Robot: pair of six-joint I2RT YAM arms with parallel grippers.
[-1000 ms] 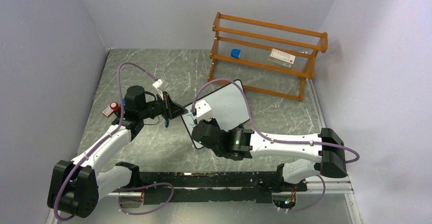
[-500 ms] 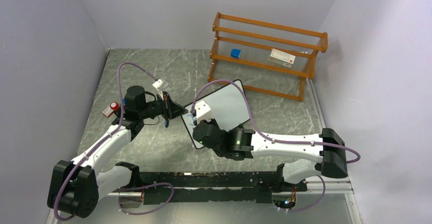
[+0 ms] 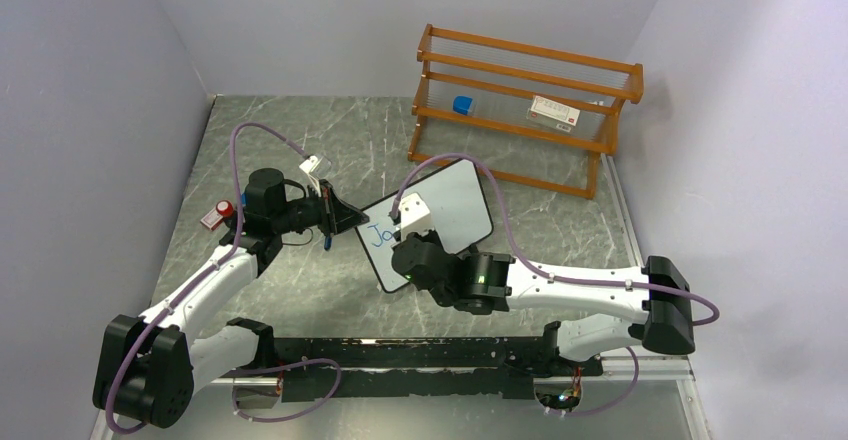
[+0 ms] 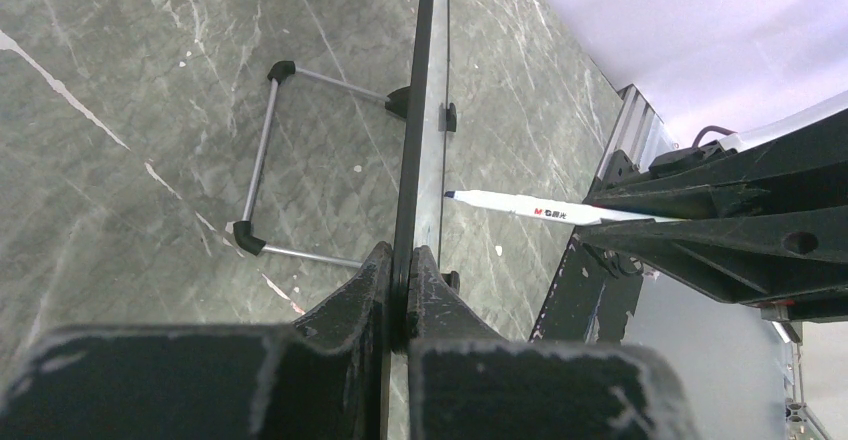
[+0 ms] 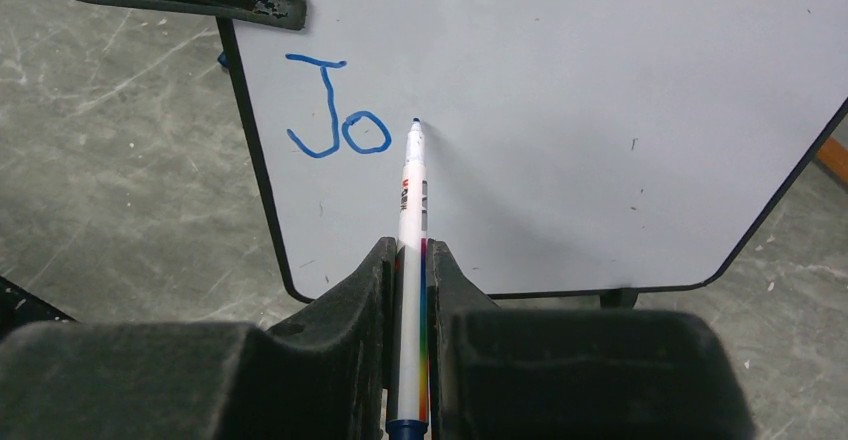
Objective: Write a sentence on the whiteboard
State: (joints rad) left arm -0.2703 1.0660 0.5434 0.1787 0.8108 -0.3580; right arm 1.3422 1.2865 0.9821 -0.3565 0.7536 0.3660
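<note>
"What is the right gripper [image 5: 411,252] doing?"

"Its two fingers are squeezed shut on a marker [image 5: 412,195]. The pen sticks straight out past the fingertips, so its blue tip can reach the whiteboard [image 5: 580,110] in front of them. The tip looks to be touching the white part, or very nearly."

"And the blue bits?"

"That is the start of the sentence [image 5: 329,105]. It is just 'Jo' so far, a little to the left of the tip. I think the next letter goes right where the tip is. Most of the words are not written yet."

"Why does the left gripper [image 4: 400,260] pinch the board?"

"Its fingers are closed tight on the board's black edge, one on each side. I think that is so the board does not slide or tip when the pen pushes on it. Past those fingers, a thin wire leg [image 4: 262,150] props the board up on the table [image 4: 120,110]."
</note>
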